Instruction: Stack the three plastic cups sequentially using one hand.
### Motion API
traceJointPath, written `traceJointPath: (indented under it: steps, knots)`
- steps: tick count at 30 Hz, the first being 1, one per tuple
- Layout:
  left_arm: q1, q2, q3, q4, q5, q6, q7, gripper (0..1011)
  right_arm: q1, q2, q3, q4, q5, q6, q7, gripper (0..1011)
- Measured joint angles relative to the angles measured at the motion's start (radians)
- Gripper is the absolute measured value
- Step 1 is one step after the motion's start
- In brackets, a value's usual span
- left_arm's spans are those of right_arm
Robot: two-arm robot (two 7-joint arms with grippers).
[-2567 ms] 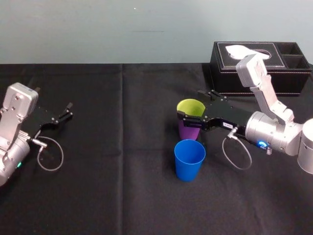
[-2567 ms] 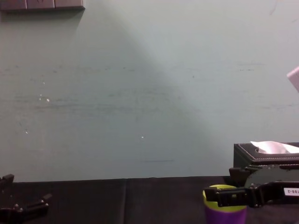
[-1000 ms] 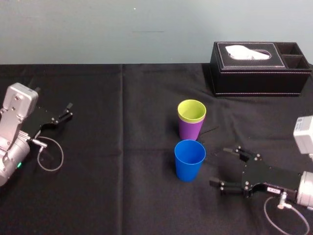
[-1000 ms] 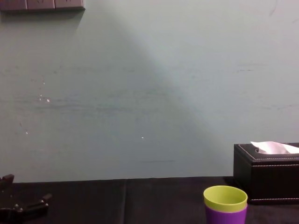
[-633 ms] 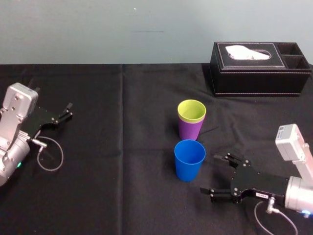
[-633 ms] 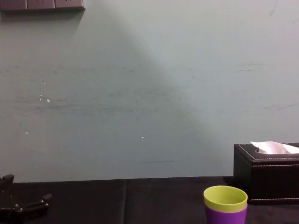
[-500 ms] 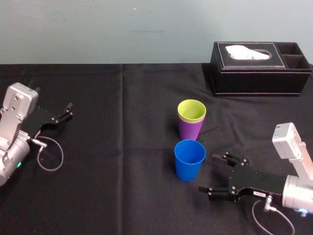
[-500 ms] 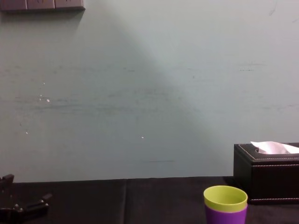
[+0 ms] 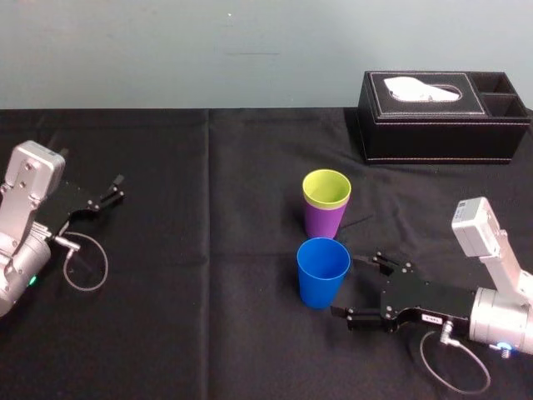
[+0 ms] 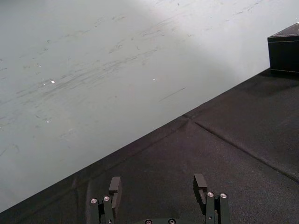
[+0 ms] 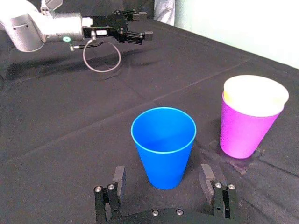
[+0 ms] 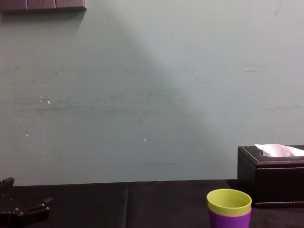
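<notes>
Blue cup (image 9: 323, 272), empty and upright on counter (image 9: 208, 317), just in front of purple cup (image 9: 323, 222); yellow-green cup (image 9: 326, 188) already nested inside purple. Right jaws spread wide, low beside blue cup and not touching, apparently lined up for a side grip. Left jaws parted, parked far left, holding nothing.

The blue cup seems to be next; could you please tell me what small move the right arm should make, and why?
Probably ease the right end effector forward until its open jaws straddle the blue cup. That cup stands upright just ahead of it, ungrasped, while the yellow-green cup already sits inside the purple cup. The left end effector rests aside.
</notes>
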Motion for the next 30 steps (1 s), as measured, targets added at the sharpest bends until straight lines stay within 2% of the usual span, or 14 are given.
traceJointPath:
  steps: [8,19,30]
  knots:
    - [0.0,0.0,0.0,0.0,0.0,0.0,0.0,1011,0.035,-0.015,-0.023,0.008,-0.006,0.003,0.008,1003]
    - [0.0,0.0,0.0,0.0,0.0,0.0,0.0,1011,0.099,-0.058,-0.071,0.035,-0.054,0.017,-0.001,1003]
    - [0.0,0.0,0.0,0.0,0.0,0.0,0.0,1011,0.116,-0.081,-0.086,0.051,-0.06,0.017,-0.007,1003]
